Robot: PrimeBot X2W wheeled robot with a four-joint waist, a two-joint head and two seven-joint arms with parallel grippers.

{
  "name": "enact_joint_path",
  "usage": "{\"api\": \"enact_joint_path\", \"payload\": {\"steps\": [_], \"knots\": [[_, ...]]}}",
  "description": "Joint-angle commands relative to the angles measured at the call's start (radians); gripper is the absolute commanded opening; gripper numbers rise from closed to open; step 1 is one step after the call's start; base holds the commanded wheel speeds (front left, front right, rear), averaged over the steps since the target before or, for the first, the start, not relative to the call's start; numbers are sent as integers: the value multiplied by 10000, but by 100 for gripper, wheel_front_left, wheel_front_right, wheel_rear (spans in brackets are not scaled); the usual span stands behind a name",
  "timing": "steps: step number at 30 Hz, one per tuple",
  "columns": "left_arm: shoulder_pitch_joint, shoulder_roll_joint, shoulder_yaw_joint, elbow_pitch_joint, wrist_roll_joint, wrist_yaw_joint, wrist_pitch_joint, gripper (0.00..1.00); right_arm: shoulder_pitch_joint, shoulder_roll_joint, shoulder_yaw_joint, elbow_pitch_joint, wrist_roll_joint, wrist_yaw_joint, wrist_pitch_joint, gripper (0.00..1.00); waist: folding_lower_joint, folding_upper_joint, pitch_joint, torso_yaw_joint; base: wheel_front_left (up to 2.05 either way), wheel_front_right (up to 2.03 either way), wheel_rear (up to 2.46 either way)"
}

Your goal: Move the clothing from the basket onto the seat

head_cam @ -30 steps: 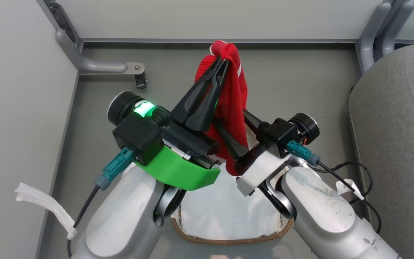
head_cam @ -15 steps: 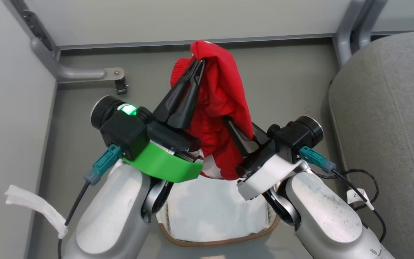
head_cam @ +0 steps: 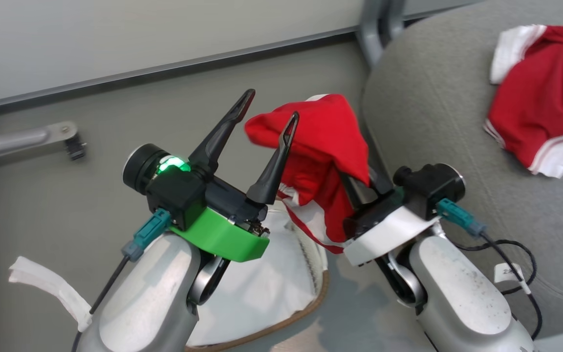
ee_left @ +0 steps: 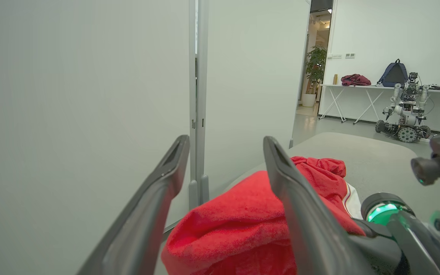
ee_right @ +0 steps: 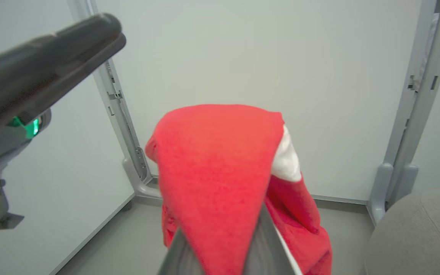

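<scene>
A red garment with white trim [head_cam: 325, 146] hangs draped over my right gripper [head_cam: 342, 151], which is shut on it; the cloth hides the fingertips. My left gripper [head_cam: 268, 113] stands open just left of the garment, its right finger against the cloth. In the left wrist view the red garment [ee_left: 235, 217] lies beyond the spread fingers [ee_left: 281, 179]. In the right wrist view the cloth [ee_right: 212, 172] covers the gripper. The basket [head_cam: 281, 325], white liner and brown rim, sits below the arms. The grey seat [head_cam: 433, 122] lies to the right, with another red and white garment [head_cam: 540, 102] on it.
Pale partition walls and a grey metal post [head_cam: 374, 29] bound the floor behind. A bracket foot [head_cam: 32, 139] juts out at the left. A black cable [head_cam: 516, 249] lies by the seat. Far off stand another robot [ee_left: 407, 114] and a table [ee_left: 357, 89].
My left gripper has opened and let go of the red garment, while the right gripper has shut on it. The head camera has turned right, bringing the seat and its garment into view.
</scene>
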Motion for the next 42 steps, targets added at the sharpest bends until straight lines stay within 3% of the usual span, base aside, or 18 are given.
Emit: {"api": "enact_joint_path", "payload": {"steps": [1, 8, 14, 23, 30, 42], "knots": [[148, 112, -59, 45, -46, 8, 9, 100, 195, -33, -155, -96, -47, -13, -21, 0, 0, 0, 229, -1485, 0, 0, 0], [201, 363, -339, 162, 37, 10, 9, 100, 800, -25, -718, -277, -110, -13, -21, 0, 0, 0, 406, -2926, 0, 0, 0], [69, 257, -875, 312, -99, 10, 9, 100, 1455, -30, -1648, -543, -142, -13, -21, 0, 0, 0, 539, -3514, 0, 0, 0], [-224, 164, -1586, 538, -361, 10, 9, 100, 2286, -26, -3187, -948, -588, -13, -21, 0, 0, 0, 759, -3611, 0, 0, 0], [-22, 468, -1394, 650, -285, 10, 9, 100, 1087, -166, -3948, -83, -1246, -14, -23, 0, 0, 0, 1172, -3567, 0, 0, 0], [-341, 1007, -1286, 606, -175, 8, 9, 100, -2834, -2235, -5424, 2155, -2302, -14, -21, 0, 0, 0, 2385, -2569, 0, 0, 0]]}}
